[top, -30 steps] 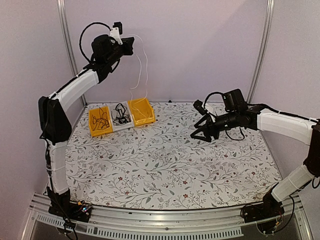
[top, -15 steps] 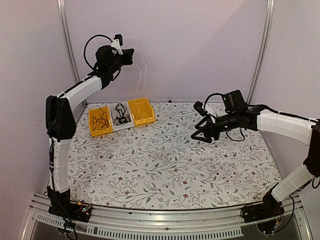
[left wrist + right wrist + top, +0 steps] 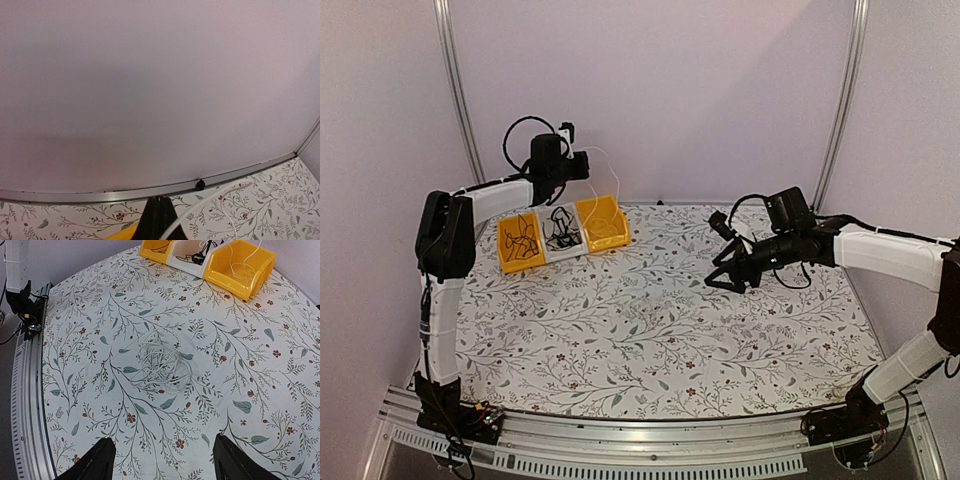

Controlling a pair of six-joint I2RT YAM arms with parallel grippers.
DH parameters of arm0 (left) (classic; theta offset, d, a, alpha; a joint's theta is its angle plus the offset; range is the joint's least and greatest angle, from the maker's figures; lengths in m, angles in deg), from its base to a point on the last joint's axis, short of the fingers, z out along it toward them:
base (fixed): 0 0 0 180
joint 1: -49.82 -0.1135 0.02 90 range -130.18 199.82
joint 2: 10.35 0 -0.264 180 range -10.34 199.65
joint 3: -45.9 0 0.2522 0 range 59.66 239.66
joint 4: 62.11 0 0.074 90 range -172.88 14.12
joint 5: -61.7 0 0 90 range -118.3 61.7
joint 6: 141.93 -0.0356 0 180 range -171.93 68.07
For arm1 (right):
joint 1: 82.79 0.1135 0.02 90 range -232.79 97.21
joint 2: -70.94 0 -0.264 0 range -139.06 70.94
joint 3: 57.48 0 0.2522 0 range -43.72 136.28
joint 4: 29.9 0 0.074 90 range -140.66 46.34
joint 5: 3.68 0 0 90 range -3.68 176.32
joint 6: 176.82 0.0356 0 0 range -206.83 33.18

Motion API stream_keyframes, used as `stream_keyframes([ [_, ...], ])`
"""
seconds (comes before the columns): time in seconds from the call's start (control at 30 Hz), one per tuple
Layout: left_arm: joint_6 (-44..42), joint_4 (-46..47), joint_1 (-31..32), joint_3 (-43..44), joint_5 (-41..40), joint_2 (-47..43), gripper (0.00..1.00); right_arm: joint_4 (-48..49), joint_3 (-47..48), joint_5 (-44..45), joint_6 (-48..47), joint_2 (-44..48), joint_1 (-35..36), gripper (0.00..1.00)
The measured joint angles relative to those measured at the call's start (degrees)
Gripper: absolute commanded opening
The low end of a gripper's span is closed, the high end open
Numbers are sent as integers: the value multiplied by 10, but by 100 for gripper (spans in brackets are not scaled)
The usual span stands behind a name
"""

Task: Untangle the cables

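Note:
My left gripper [image 3: 577, 163] is raised above the bins at the back left and is shut on a thin white cable [image 3: 614, 178]. The cable hangs down into the right yellow bin [image 3: 602, 224]. In the left wrist view the fingers [image 3: 161, 217] are pressed together and the white cable [image 3: 205, 201] runs out to the right. A loose coil of white cable [image 3: 161, 365] lies on the floral table, ahead of my right gripper [image 3: 165, 462]. The right gripper [image 3: 725, 278] is open, empty and well above the table. Black cables lie in the left yellow bin [image 3: 519, 240] and the middle white bin [image 3: 560, 232].
The three bins stand in a row at the table's back left, near the wall; they also show in the right wrist view [image 3: 240, 267]. A metal rail [image 3: 100, 194] runs along the foot of the back wall. The table's near-left edge rail [image 3: 27, 390] lies left of the coil.
My left gripper has come down from high up to just above the bins, still holding the white cable. The right gripper has dropped slightly toward the table.

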Motion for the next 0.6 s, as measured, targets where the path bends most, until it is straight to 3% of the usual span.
stream_keyframes([
  [0.4,12,-94,5,-31,-95,-2,0,0,-4,-2,0,2,-3,71],
  [0.6,28,-44,6,-14,-53,-2,0,-1,-4,-2,0,2,-3,71],
])
